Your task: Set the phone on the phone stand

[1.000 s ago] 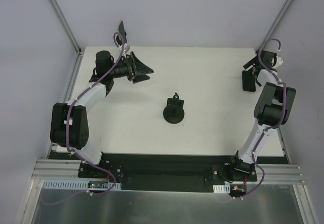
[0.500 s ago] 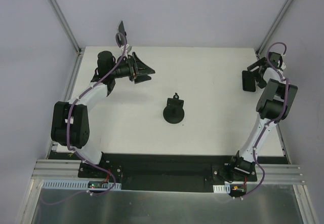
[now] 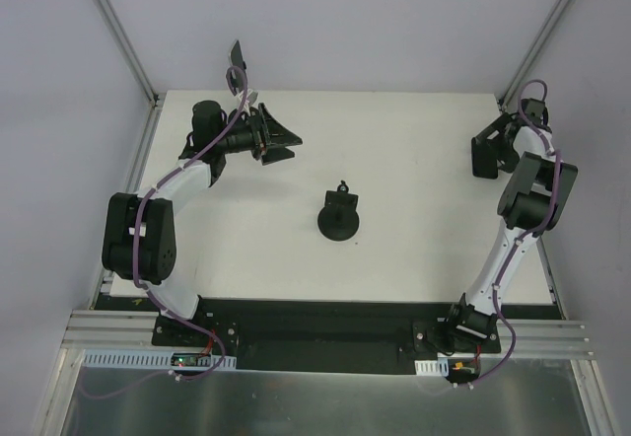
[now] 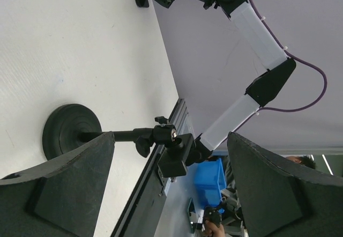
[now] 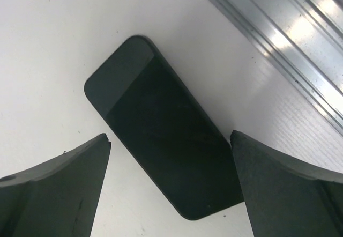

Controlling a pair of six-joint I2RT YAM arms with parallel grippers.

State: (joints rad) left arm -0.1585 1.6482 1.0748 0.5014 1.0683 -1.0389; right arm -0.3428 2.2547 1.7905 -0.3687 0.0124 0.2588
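The black phone (image 3: 482, 160) lies flat on the white table at the far right. In the right wrist view the phone (image 5: 161, 130) lies diagonally between and below my fingers. My right gripper (image 3: 500, 136) hovers over it, open, not touching; the right gripper (image 5: 169, 136) has one finger on each side. The black phone stand (image 3: 339, 217), a round base with a stem and clamp head, stands mid-table. My left gripper (image 3: 283, 141) is open and empty at the far left, pointing at the stand (image 4: 72, 132); the left gripper (image 4: 170, 135) frames its clamp head.
An aluminium rail (image 5: 278, 38) runs along the table's right edge close to the phone. Frame posts stand at the back corners (image 3: 118, 32). A blue bin (image 4: 211, 180) sits beyond the near table edge.
My right wrist has turned slightly and lowered over the phone, which has not moved. The left arm shifted only slightly.
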